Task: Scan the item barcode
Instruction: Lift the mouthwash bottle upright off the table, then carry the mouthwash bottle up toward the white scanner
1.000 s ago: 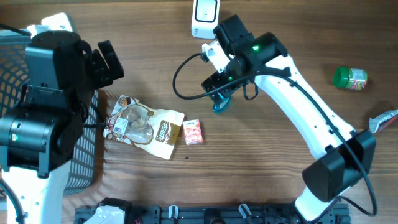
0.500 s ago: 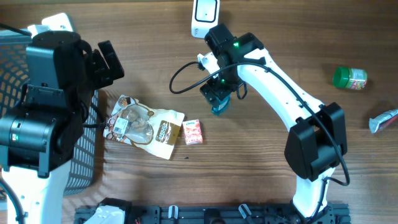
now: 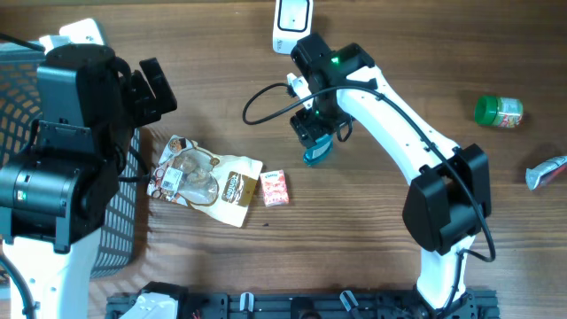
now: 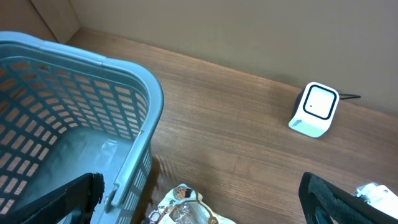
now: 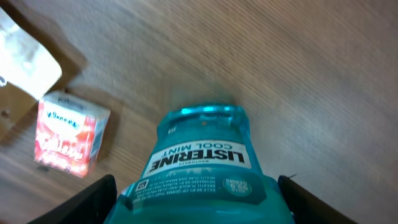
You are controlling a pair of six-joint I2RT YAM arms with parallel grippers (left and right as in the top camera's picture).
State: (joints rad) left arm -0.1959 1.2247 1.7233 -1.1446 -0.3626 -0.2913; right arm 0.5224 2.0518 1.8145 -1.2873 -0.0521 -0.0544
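Note:
A teal Listerine mouthwash bottle (image 3: 317,156) stands upright on the wooden table. My right gripper (image 3: 316,133) is down over it. In the right wrist view its fingers (image 5: 198,186) stand on either side of the bottle's body, very close to its sides; I cannot tell whether they touch. The white barcode scanner (image 3: 292,19) stands at the far edge of the table (image 4: 315,109). My left gripper (image 4: 200,190) hangs wide open with nothing in it, above the table next to the basket.
A blue mesh basket (image 4: 74,112) fills the left side. A snack pouch (image 3: 208,180) and a small pink tissue pack (image 3: 275,188) lie left of the bottle. A green jar (image 3: 498,111) and a tube (image 3: 545,171) lie at the far right.
The right arm has come down over the bottle and its fingers have drawn in toward the bottle's sides. The left arm has not moved.

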